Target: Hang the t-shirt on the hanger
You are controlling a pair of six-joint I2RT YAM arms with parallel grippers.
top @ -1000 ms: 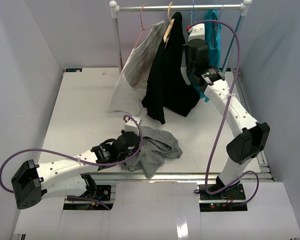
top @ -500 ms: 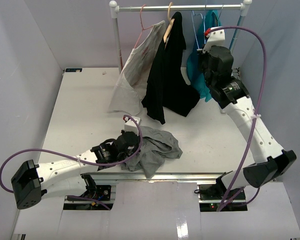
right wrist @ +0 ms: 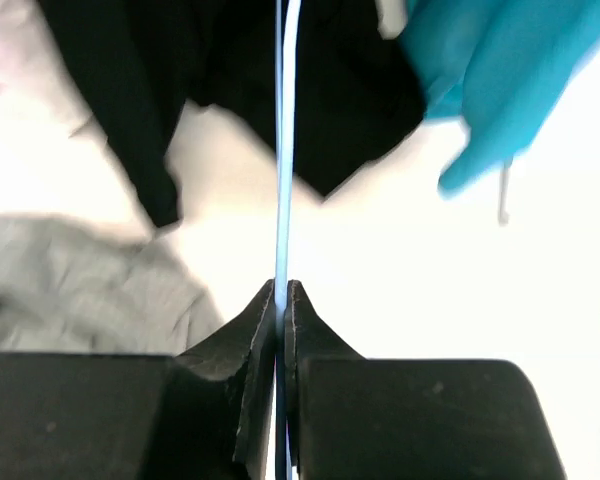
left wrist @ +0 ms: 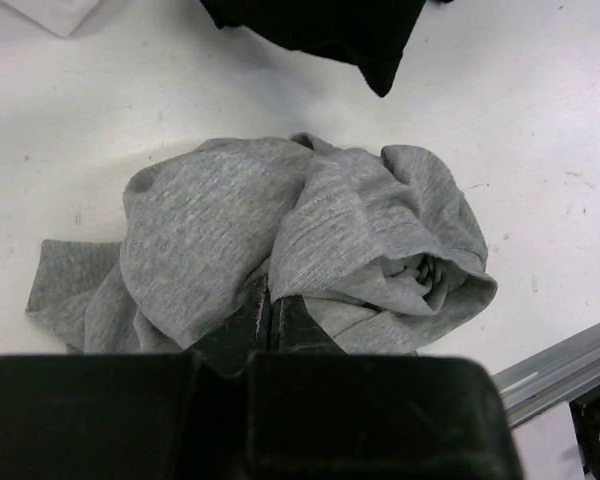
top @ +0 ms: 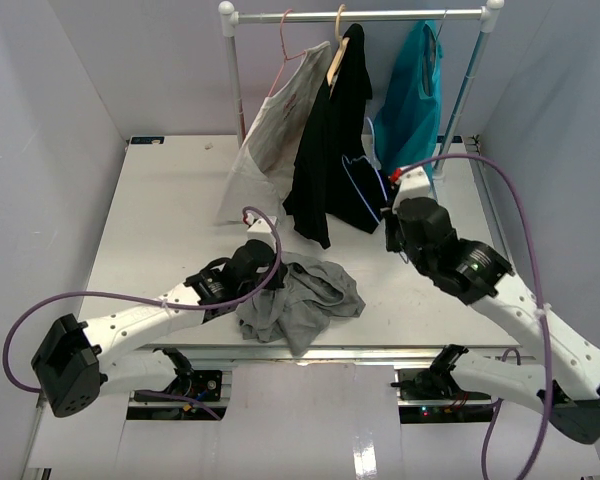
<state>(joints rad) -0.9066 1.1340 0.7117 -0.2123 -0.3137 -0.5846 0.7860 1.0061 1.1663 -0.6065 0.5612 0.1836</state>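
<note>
Left gripper (left wrist: 270,312) jaws are pinching the left side of the crumpled t-shirt (left wrist: 280,225) lying on the white counter (left wrist: 550,140).
</note>
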